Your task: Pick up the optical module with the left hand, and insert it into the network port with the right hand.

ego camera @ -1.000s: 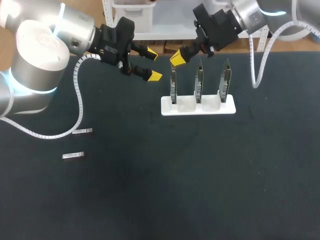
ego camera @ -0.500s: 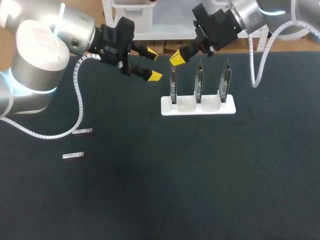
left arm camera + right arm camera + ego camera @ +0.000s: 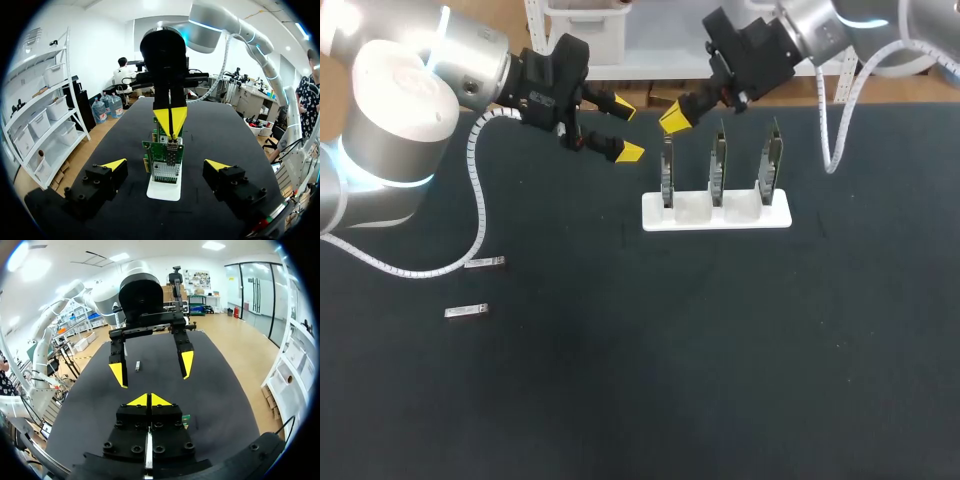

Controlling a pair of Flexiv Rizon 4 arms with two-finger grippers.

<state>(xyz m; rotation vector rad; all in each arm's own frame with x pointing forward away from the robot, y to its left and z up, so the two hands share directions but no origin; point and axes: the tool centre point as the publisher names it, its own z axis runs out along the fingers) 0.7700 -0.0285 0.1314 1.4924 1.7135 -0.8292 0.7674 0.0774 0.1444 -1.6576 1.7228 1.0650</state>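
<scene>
Two small silver optical modules (image 3: 485, 262) (image 3: 467, 312) lie on the dark table at the left, far from both grippers. One module (image 3: 137, 366) shows beyond the left gripper in the right wrist view. My left gripper (image 3: 623, 129) (image 3: 166, 165) hangs open and empty in the air, left of the card holder. My right gripper (image 3: 674, 115) (image 3: 149, 400) is shut, with nothing visible between its yellow tips, just above the leftmost network card (image 3: 667, 170) (image 3: 163, 160). The two grippers face each other across that card.
A white holder (image 3: 715, 213) (image 3: 164, 190) at the back middle carries three upright green network cards in a row. The left arm's white ribbed cable (image 3: 478, 200) loops down over the table's left part.
The right arm has barely moved; the left arm and the modules are as before.
</scene>
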